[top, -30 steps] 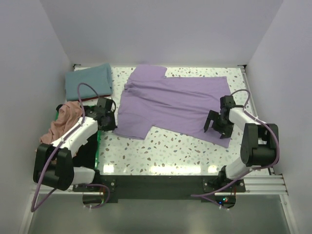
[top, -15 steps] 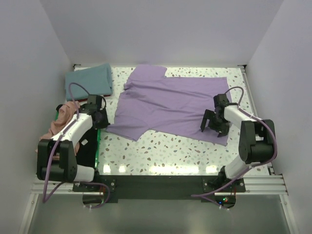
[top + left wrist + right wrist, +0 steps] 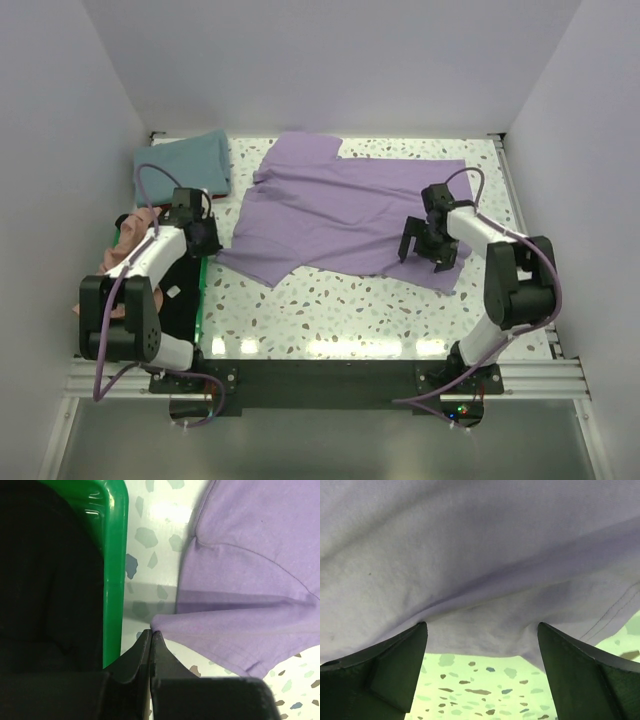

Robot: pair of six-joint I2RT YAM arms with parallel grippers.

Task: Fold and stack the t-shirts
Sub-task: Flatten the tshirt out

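The lavender t-shirt (image 3: 340,205) lies spread and rumpled over the middle of the speckled surface (image 3: 350,300), reaching toward twelve o'clock. One sleeve is at eleven o'clock and its hem runs off toward four o'clock. The left claw (image 3: 205,240) is at nine o'clock, clenched on the shirt's near left corner. In the left wrist view the dark fingers (image 3: 137,655) meet with the cloth's tip pinched between them, just beside the wall of the green bin (image 3: 114,580). The right claw (image 3: 422,258) is at three o'clock, released, its jaws spread wide over the shirt's near right part. The right wrist view is almost filled by lavender cloth, with a stitched hem at its right edge.

A folded teal t-shirt (image 3: 182,165) rests at ten o'clock. A salmon t-shirt (image 3: 125,248) is bunched at the bin's left side, partly hidden by the left arm. A black t-shirt (image 3: 175,305) inside the bin shows as a dark mass. A small pale patch on it is too small to read.
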